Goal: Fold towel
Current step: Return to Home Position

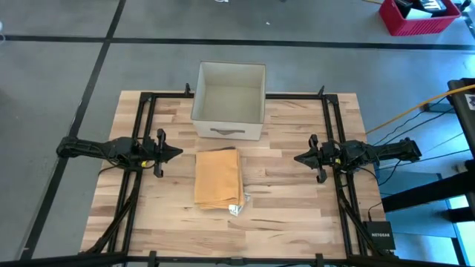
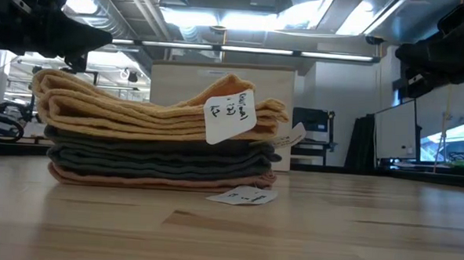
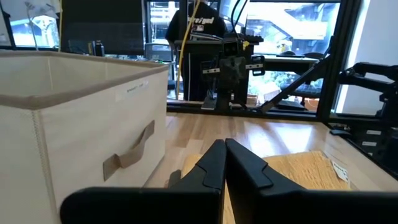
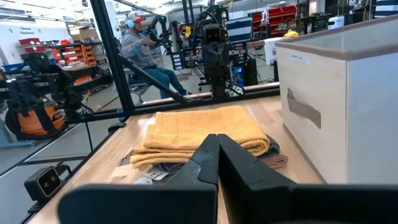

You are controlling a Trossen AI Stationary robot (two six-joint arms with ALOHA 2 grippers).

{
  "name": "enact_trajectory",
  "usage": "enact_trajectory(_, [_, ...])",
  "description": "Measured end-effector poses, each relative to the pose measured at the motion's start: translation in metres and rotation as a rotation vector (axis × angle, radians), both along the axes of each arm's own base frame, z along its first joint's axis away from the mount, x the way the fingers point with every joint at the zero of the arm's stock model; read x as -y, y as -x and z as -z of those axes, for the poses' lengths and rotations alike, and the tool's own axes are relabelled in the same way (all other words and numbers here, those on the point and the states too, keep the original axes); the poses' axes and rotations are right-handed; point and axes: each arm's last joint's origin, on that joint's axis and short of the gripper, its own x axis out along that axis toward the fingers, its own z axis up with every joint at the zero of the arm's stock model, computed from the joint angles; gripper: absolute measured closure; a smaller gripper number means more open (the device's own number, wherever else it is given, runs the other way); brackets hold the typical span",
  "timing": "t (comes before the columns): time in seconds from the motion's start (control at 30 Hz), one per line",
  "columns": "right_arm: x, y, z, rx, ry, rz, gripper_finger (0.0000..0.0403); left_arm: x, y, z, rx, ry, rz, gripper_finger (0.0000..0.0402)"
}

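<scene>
A stack of folded towels lies flat in the middle of the wooden table, a mustard-yellow one on top, a dark grey and a pinkish one below. A white tag hangs at its near end and another tag lies on the table. My left gripper is shut and hovers left of the stack, pointing level at it. My right gripper is shut and hovers right of the stack. Each wrist view shows its own shut fingers with the yellow towel beyond.
A beige fabric box with a strap handle stands open at the table's far middle, just behind the stack. A black frame borders the table. A person sits in the room beyond the table.
</scene>
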Motion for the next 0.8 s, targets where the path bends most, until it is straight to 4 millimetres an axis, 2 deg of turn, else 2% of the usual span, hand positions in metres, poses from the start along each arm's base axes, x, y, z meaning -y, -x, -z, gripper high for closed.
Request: enact_trajectory(0.8, [0.0, 0.0, 0.0001, -0.001, 0.0, 0.0, 0.0395, 0.0, 0.0, 0.0, 0.0, 0.0, 0.0, 0.0395])
